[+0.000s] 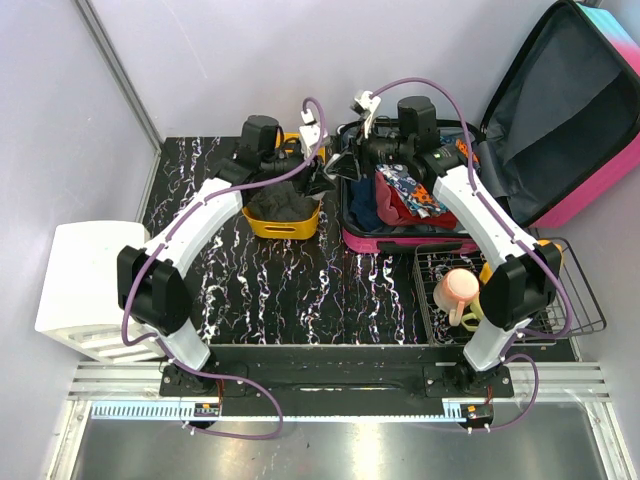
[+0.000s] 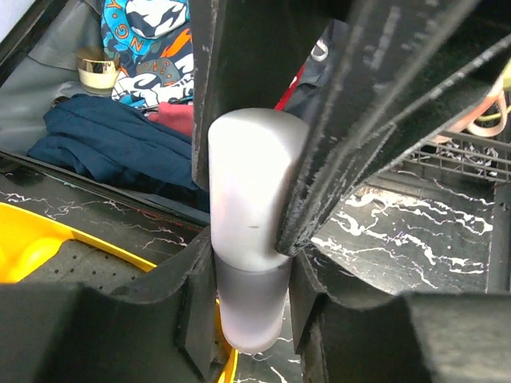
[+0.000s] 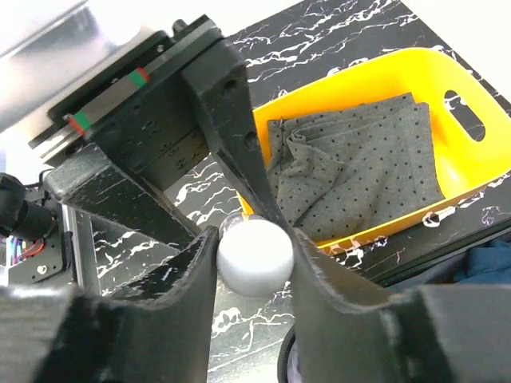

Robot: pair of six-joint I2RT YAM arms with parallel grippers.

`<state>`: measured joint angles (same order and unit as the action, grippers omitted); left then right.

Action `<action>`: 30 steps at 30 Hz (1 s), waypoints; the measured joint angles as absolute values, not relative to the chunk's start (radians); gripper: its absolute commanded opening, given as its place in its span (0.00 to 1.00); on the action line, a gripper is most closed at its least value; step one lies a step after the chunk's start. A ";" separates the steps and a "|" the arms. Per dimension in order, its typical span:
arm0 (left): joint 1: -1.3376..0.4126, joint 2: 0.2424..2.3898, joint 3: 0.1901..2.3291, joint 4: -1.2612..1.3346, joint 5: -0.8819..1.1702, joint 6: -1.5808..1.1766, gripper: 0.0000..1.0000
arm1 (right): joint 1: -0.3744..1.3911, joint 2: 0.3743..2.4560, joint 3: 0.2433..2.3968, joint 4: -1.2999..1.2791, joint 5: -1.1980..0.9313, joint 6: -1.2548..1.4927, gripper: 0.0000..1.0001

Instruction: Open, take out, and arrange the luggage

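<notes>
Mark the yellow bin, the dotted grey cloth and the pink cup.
yellow bin (image 3: 375, 80), right wrist view, far inner wall.
dotted grey cloth (image 3: 359, 175), right wrist view, middle of its top.
pink cup (image 1: 459, 288), top external view, its side.

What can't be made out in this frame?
- Top external: the bottle is hidden beneath the arms' wrists.
- Top external: the luggage lid is cut off by the upper right edge.
- Wrist views: fingers cover the bottle's sides; its near end is blurred.
</notes>
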<state>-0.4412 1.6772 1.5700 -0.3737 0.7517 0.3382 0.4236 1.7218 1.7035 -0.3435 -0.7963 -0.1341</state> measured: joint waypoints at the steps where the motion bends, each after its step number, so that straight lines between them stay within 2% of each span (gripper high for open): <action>1: -0.438 1.677 1.570 -0.365 0.758 0.319 0.00 | 0.424 1.724 1.710 -0.343 -0.797 -0.127 0.84; 4: -0.413 1.677 1.567 -0.335 0.798 0.209 0.00 | 0.419 1.726 1.726 -0.322 -0.761 -0.107 0.94; 12: -0.262 1.684 1.560 -0.009 0.807 -0.210 0.00 | 0.344 1.686 1.639 -0.178 -0.807 -0.019 0.92; 17: -0.262 1.684 1.529 0.184 0.804 -0.427 0.00 | 0.370 1.683 1.568 -0.076 -0.804 0.018 0.93; 23: -0.278 1.684 1.457 0.292 0.796 -0.566 0.00 | 0.437 1.711 1.578 0.022 -0.793 0.053 0.92; 30: -0.285 1.678 1.426 0.351 0.772 -0.641 0.00 | 0.453 1.757 1.594 0.083 -0.761 0.062 0.85</action>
